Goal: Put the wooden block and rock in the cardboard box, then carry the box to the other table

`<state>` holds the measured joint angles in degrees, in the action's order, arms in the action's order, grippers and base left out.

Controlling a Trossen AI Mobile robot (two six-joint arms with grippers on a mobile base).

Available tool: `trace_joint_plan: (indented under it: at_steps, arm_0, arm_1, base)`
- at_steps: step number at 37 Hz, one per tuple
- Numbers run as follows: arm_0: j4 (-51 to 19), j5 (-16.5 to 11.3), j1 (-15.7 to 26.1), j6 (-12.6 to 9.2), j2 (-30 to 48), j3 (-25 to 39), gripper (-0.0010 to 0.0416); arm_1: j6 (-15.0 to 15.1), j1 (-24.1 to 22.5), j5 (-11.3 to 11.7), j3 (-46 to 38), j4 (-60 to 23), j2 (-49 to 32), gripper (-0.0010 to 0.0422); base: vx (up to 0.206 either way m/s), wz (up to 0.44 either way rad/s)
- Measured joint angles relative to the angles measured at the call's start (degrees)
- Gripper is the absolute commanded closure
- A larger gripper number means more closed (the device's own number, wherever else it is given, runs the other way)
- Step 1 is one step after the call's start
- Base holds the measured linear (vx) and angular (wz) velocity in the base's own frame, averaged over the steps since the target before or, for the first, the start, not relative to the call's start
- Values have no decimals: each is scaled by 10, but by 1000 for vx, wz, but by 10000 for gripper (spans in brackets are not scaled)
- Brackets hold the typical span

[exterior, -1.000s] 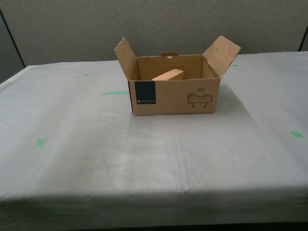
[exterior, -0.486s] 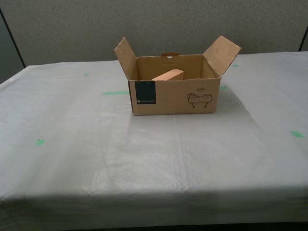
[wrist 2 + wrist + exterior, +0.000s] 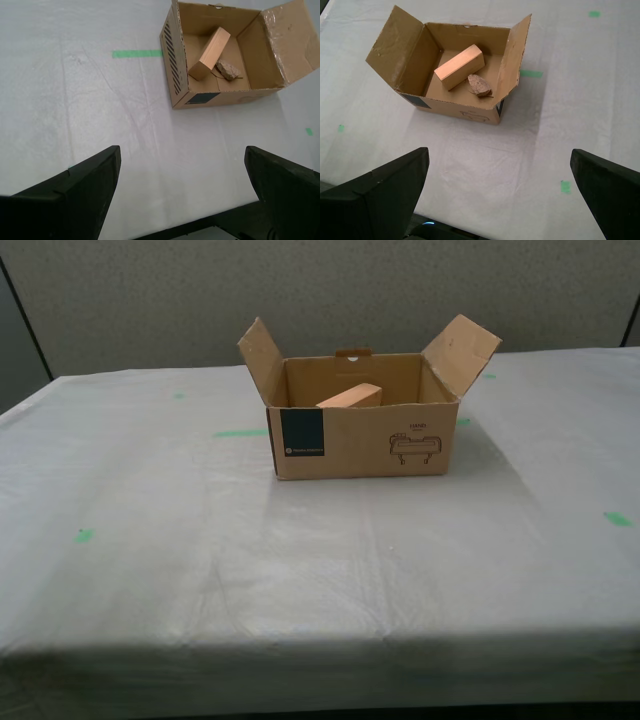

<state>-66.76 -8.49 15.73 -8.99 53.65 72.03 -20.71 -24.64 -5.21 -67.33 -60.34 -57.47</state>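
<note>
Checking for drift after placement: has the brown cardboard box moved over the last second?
No. The brown cardboard box sits in the same spot relative to the green tape strip beside it in the exterior view.

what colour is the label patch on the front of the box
Dark blue, almost navy, on the brown cardboard box; the label patch shows best in the exterior view.

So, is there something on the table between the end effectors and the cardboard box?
Nothing visible. Only bare wrinkled sheet lies between each open end effector and the cardboard box.
</note>
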Motion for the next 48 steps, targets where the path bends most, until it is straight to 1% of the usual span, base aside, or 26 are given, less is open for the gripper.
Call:
trace_joint_plan:
  at_steps: [4,9,13,20,26,32,48]
  arm_0:
    - [6,0,0,9,-8,-19,12]
    - [21,0,0,11,-16,-50,12]
    - [38,0,1,11,-21,-79,12]
    - [56,0,1,11,-26,-129,12]
    - [66,-1,0,11,-26,-161,12]
    - [68,-7,0,11,-26,-173,12]
    - [67,-9,1,11,-26,-163,12]
  arm_1:
    - [-1,-10,-1,59,57,22,76]
    - [-17,-20,-26,113,106,37,76]
    - [-16,-22,-26,137,117,38,76]
    - [9,-24,-26,155,126,38,76]
    - [11,-24,-26,158,137,38,76]
    - [12,-24,-26,158,152,38,76]
    - [15,-24,-26,158,155,38,76]
  base:
    - [0,0]
    - [0,0]
    - [0,0]
    - [0,0]
    - [0,0]
    - [0,0]
    - [0,0]
